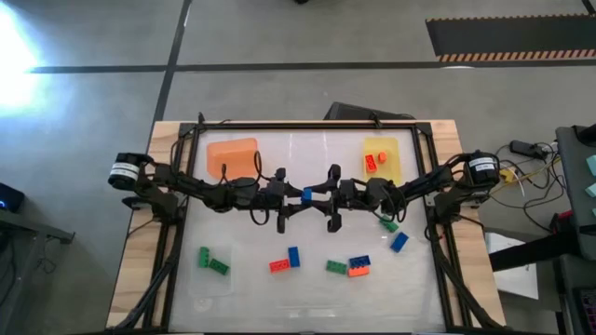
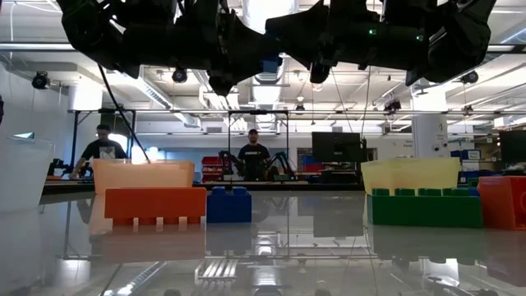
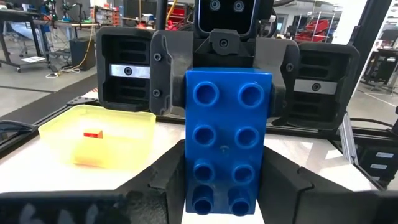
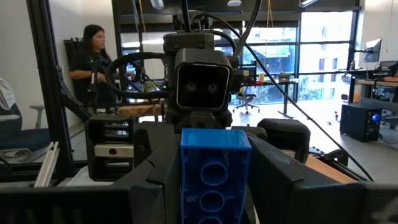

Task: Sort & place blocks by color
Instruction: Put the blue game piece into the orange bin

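Blue brick held between both grippers above table centre

Left gripper [image 1: 291, 197] and right gripper [image 1: 321, 195] meet mid-air, each clamped on one end of the blue brick [image 1: 306, 194]. Orange tray [image 1: 232, 154] and yellow tray [image 1: 382, 158] sit at the far edge; loose bricks [image 1: 346, 267] lie scattered near the front, with bare white tabletop [image 1: 307, 233] between. People stand in the workshop behind.

A robotics lab or workshop: a concrete floor [image 1: 84, 140] surrounds the table [image 1: 140, 242]; beyond it are monitors [image 2: 335, 148], workbenches and people [image 2: 253, 154].

blue block [image 3: 227, 146] upright between both tools' fingers | right tool [image 3: 227, 93] facing | yellow tray [image 3: 99, 134], red-orange block [image 3: 93, 134] inside
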`<state>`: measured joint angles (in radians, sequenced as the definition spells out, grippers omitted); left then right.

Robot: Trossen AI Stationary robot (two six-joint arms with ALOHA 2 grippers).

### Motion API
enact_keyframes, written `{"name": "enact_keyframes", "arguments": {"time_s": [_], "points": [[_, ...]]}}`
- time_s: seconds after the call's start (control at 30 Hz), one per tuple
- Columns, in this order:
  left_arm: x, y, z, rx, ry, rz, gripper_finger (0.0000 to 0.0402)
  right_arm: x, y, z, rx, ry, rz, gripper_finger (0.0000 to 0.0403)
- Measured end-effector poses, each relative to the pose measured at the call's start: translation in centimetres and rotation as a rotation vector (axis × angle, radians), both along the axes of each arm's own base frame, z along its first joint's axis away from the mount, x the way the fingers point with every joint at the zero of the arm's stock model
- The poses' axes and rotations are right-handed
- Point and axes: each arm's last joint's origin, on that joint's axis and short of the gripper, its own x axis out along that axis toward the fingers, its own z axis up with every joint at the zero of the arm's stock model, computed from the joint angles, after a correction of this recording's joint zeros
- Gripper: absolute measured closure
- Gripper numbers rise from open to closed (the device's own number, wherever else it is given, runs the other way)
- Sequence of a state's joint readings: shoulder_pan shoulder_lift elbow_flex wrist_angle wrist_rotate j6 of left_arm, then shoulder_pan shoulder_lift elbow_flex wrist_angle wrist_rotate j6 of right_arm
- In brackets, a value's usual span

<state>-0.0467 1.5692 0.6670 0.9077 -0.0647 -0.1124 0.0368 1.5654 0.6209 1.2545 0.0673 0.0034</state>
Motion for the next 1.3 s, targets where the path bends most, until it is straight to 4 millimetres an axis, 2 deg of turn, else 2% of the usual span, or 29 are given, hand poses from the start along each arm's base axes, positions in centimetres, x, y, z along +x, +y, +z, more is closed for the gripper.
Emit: {"name": "enact_keyframes", "arguments": {"time_s": [0.4,0.8,0.93,1.07,1.17,1.3], "points": [[0.0,0.0,-0.1,0.002,0.005,-0.001,0.0267,0.0,0.0,0.0,-0.008,0.003,-0.010,0.0213],[-0.1,0.0,-0.3,0.014,0.035,-0.005,0.0267,-0.1,-0.1,0.3,0.042,-0.010,-0.010,0.0133],[-0.8,0.2,-0.4,0.024,0.153,0.044,0.0267,-0.5,-0.2,1.0,0.066,0.010,-0.034,0.0119],[-2.6,1.3,0.0,0.068,0.392,0.229,0.0267,-1.1,-0.4,1.8,0.063,0.074,-0.123,0.0120],[-4.4,3.2,1.5,0.105,0.583,0.409,0.0267,-1.8,-0.6,2.7,0.060,0.115,-0.159,0.0128],[-7.4,7.1,2.8,0.055,0.829,0.682,0.0267,-2.6,-0.6,3.7,0.065,0.144,-0.165,0.0139]]}}
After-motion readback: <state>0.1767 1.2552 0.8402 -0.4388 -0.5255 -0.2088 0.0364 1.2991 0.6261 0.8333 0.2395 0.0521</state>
